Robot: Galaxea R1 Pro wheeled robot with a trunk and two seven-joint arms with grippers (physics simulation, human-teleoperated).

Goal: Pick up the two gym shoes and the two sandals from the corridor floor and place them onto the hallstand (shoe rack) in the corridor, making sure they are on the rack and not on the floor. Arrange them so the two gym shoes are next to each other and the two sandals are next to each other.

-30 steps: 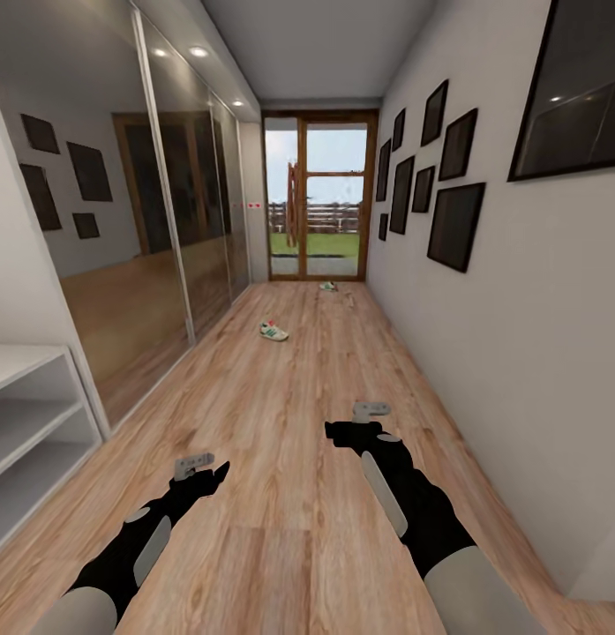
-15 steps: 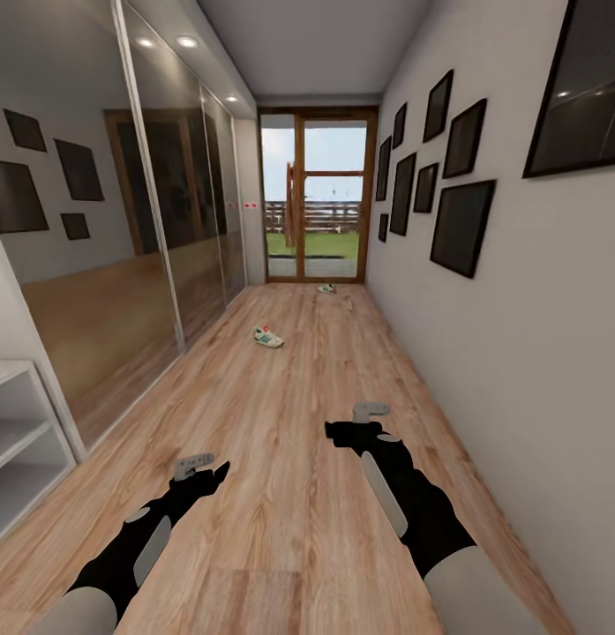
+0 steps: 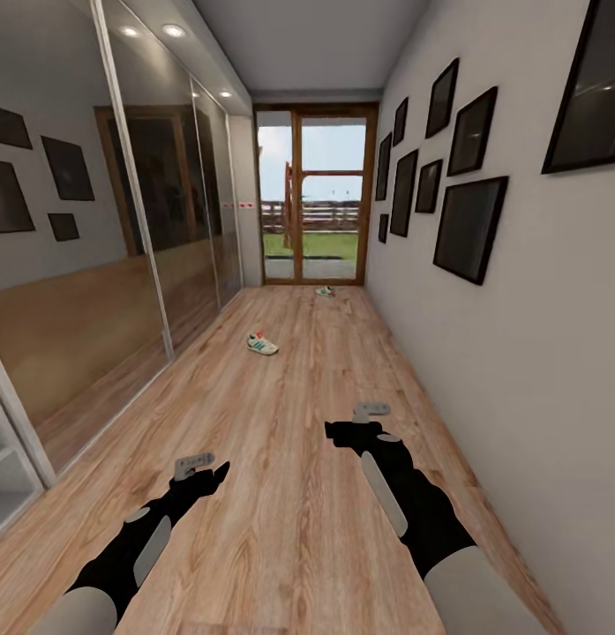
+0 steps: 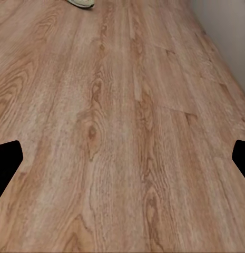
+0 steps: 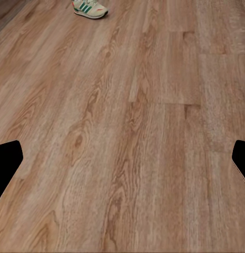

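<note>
One white gym shoe [image 3: 261, 344] with green stripes lies on the corridor floor [image 3: 289, 494] well ahead of me, slightly left of centre. It also shows in the right wrist view [image 5: 89, 8], and its sole edge in the left wrist view [image 4: 82, 2]. A second gym shoe [image 3: 325, 290] lies far off by the glass door. The sandals are out of view. My left gripper [image 3: 201, 466] [image 4: 122, 163] and right gripper [image 3: 364, 419] [image 5: 122, 163] hover open and empty over bare planks. A sliver of a pale shelved unit [image 3: 3, 459] shows at the left edge; I cannot tell whether it is the hallstand.
Mirrored sliding doors [image 3: 122, 265] line the left side. The right wall [image 3: 519, 353] carries several dark picture frames. A glazed wooden door [image 3: 316, 203] closes the far end. The corridor is narrow, with open floor between me and the shoes.
The whole view has advanced along the corridor: the pale shelf unit has slid almost out at the left and the nearer gym shoe looks closer. Both arms hold the same pose.
</note>
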